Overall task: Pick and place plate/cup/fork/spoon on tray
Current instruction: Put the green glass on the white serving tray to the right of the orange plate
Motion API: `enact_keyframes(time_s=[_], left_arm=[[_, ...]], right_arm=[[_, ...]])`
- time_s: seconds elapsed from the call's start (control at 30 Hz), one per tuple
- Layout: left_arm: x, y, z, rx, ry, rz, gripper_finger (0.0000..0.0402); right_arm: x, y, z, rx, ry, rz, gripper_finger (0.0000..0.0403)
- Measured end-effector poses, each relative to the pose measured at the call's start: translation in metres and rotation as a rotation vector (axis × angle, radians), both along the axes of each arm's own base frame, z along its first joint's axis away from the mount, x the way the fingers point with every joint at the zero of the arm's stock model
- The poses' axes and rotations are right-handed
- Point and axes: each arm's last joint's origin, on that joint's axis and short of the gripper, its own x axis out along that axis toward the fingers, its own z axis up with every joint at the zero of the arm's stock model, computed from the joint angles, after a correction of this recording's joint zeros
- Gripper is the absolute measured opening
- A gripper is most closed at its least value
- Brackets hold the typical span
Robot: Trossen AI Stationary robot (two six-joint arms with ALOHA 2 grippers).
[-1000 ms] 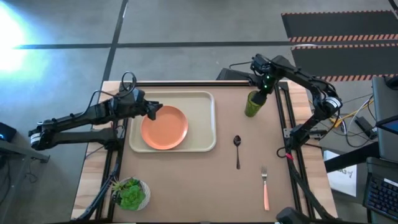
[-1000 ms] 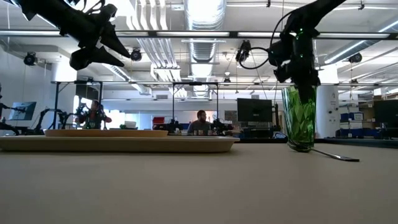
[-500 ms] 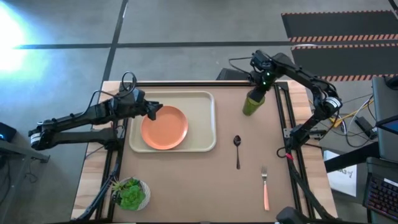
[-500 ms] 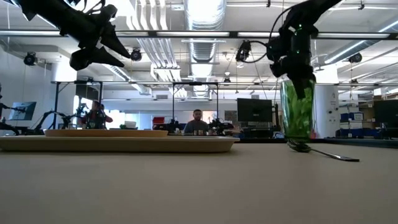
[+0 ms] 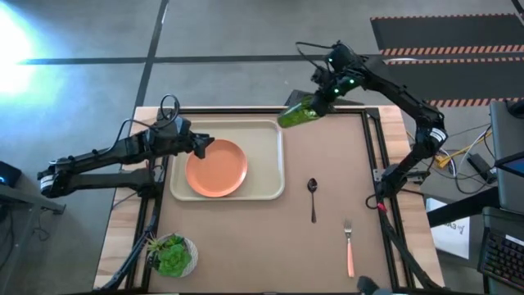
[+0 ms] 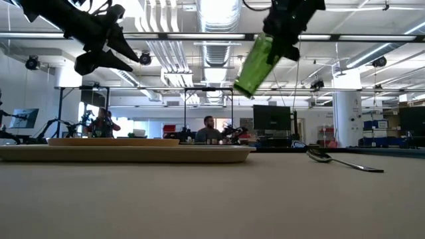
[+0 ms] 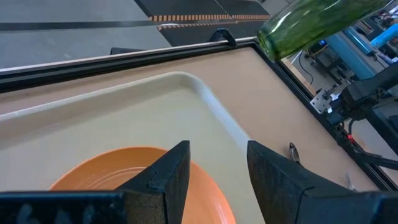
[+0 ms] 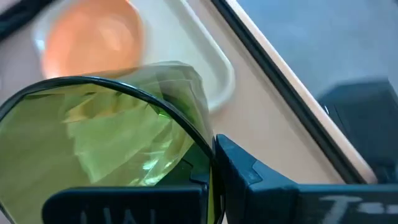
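Jaws of the right gripper [image 5: 318, 104] are clamped on the cup [image 5: 298, 113], which hangs tilted in the air at upper centre of the high view, its long axis slanting down and left toward the tray [image 5: 274, 161]. Nearest the viewer in that frame lie the fork [image 5: 350, 248] and spoon [image 5: 312, 197] on the worktop [image 5: 327, 229]; beyond them the tray carries the plate [image 5: 216, 167]. Over the tray's upper-left part the left gripper [image 5: 203, 146] hovers, jaws apart and empty. My judgement: the cup sits just off the tray's upper-right corner, so the right arm carries it left and down.
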Motion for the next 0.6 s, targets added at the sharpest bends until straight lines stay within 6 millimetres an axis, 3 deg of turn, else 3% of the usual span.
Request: enact_keyframes(time_s=[0.23, 0.6], left_arm=[[-0.001, -0.001, 0.0, 0.002, -0.001, -0.016, 0.0141], [-0.004, -0.003, 0.003, 0.014, -0.009, -0.048, 0.0141]], right_arm=[[0.058, 0.008, -0.007, 0.048, -0.006, 0.151, 0.0009], [0.115, -0.022, -0.062, 0.121, 0.131, 0.203, 0.0008]])
